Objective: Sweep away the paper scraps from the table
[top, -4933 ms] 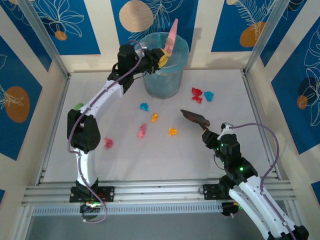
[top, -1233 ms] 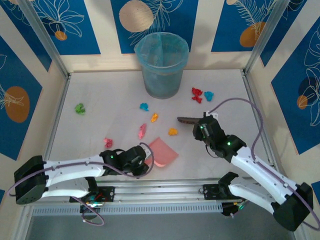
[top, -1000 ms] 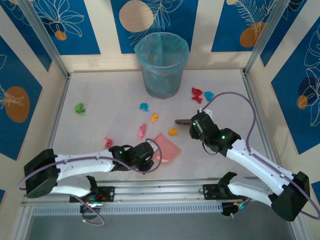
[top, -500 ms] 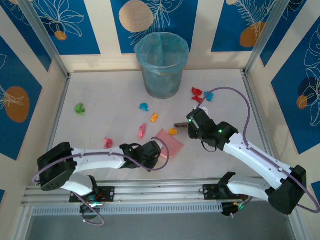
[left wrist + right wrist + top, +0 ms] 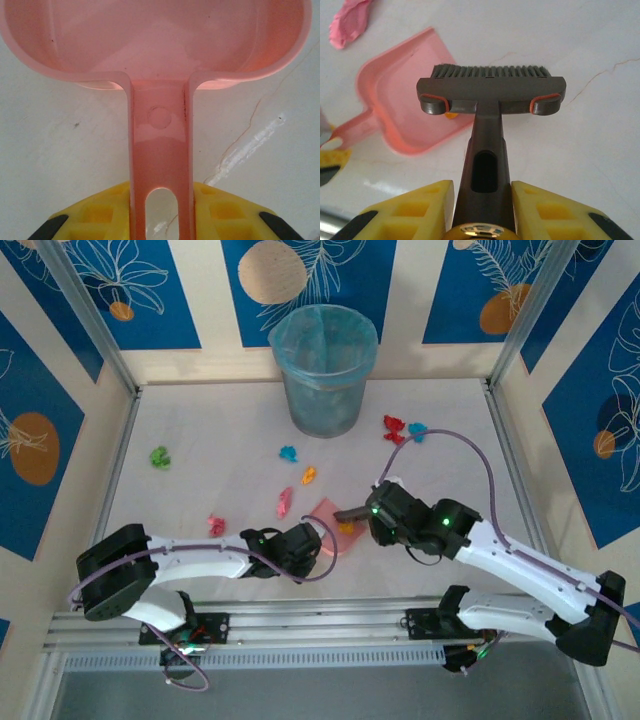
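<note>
Left gripper (image 5: 160,212): yellow jaws closed on handle of flat pink plastic dustpan (image 5: 155,45). Pan lies flat on white table (image 5: 220,430), mouth facing right arm; judged positioned to receive debris.

Right gripper (image 5: 482,207): jaws clamped on handle of dark grey plastic brush (image 5: 490,90). Bristles at pan lip, orange scrap (image 5: 451,115) just under brush head; judged mid-sweep into pan.

Paper scraps (image 5: 285,502): small, crumpled, bright. Pink, orange, cyan lie beyond pan. Green well apart at left. Red and cyan near translucent blue plastic bin (image 5: 325,370). Most uncollected.
</note>
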